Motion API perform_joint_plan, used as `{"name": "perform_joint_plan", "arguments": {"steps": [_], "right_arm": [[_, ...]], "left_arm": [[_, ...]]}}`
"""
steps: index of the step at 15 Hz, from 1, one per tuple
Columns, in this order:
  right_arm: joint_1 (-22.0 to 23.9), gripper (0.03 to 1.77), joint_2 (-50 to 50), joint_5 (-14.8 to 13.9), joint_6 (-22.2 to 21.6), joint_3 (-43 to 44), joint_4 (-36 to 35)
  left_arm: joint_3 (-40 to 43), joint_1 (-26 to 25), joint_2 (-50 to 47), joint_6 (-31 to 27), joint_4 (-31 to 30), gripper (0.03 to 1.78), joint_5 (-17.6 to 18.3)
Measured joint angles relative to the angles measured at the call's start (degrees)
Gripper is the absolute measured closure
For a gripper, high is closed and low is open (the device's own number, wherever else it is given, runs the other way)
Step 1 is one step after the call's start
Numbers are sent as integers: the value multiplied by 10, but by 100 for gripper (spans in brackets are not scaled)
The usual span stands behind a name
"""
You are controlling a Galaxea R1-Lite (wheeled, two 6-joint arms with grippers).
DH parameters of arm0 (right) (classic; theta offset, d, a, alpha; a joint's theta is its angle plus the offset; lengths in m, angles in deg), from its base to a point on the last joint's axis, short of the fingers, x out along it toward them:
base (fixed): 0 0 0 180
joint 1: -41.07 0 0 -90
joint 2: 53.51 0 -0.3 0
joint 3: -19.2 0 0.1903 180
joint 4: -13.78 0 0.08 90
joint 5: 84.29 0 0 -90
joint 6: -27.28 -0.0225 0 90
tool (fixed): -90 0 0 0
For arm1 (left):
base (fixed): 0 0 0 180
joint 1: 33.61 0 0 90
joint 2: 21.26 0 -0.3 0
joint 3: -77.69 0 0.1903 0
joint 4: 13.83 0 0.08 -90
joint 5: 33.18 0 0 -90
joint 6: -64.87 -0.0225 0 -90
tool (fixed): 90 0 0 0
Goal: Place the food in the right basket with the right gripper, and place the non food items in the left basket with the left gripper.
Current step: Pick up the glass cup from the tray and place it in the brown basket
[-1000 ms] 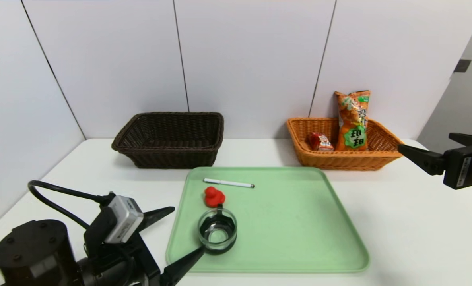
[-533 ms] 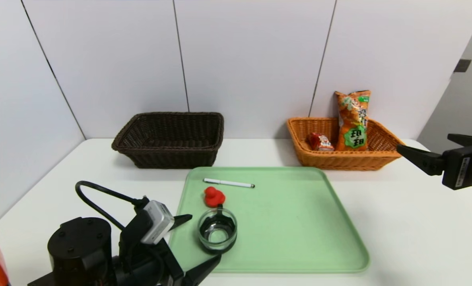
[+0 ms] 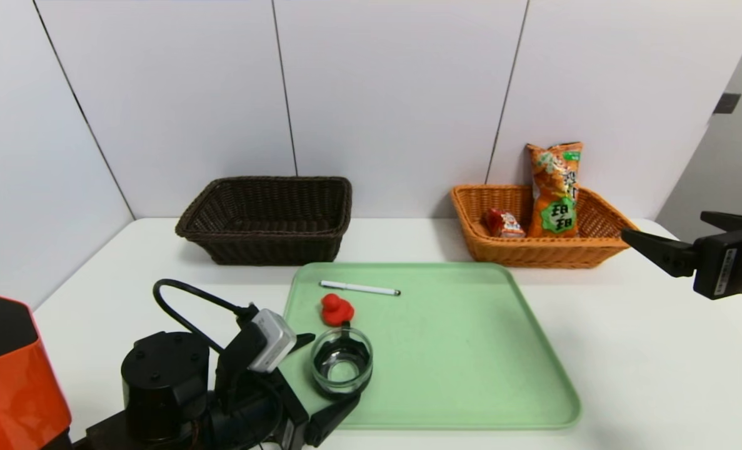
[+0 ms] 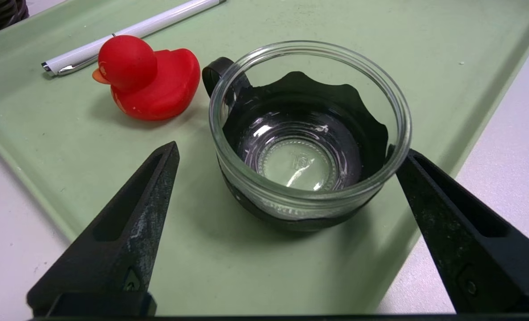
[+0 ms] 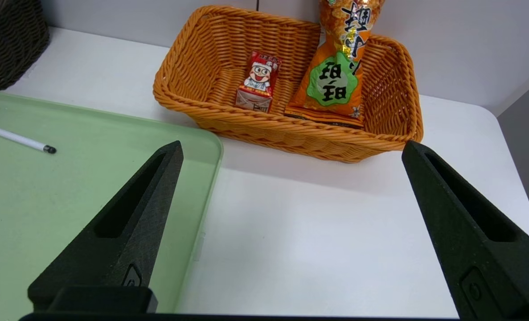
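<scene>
The clear glass cup (image 3: 342, 361) (image 4: 300, 196) stands on the green tray (image 3: 458, 350), near its front left corner. My left gripper (image 3: 335, 367) (image 4: 289, 149) is open, its tips on either side of the cup. One fingertip (image 4: 409, 160) is by the cup's lower side. The red duck (image 3: 336, 309) (image 4: 153, 80) and white pen (image 3: 358, 288) (image 4: 130, 33) lie just beyond. The dark left basket (image 3: 264, 244) holds nothing I can see. The orange right basket (image 3: 533, 253) (image 5: 291, 129) holds the snack bag (image 3: 555, 187) (image 5: 335, 80) and red carton (image 3: 502, 223) (image 5: 257, 82). My right gripper (image 3: 663, 224) (image 5: 291, 145) hangs open at the far right.
The baskets stand against the back wall, with a gap of white table between them. An orange and black part of the robot (image 3: 8, 375) fills the front left corner. The left arm's cable (image 3: 183, 300) loops above the table left of the tray.
My left arm has moved right and forward over the tray's corner, bringing its open fingers around the cup. The right gripper has barely shifted.
</scene>
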Motion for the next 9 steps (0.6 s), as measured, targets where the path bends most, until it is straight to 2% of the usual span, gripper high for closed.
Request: {"name": "perform_joint_plan", "arguments": {"steps": [9], "right_arm": [[0, 10, 0, 1, -1, -4, 0]], "left_arm": [[-17, 0, 18, 1, 0, 12, -1]]}}
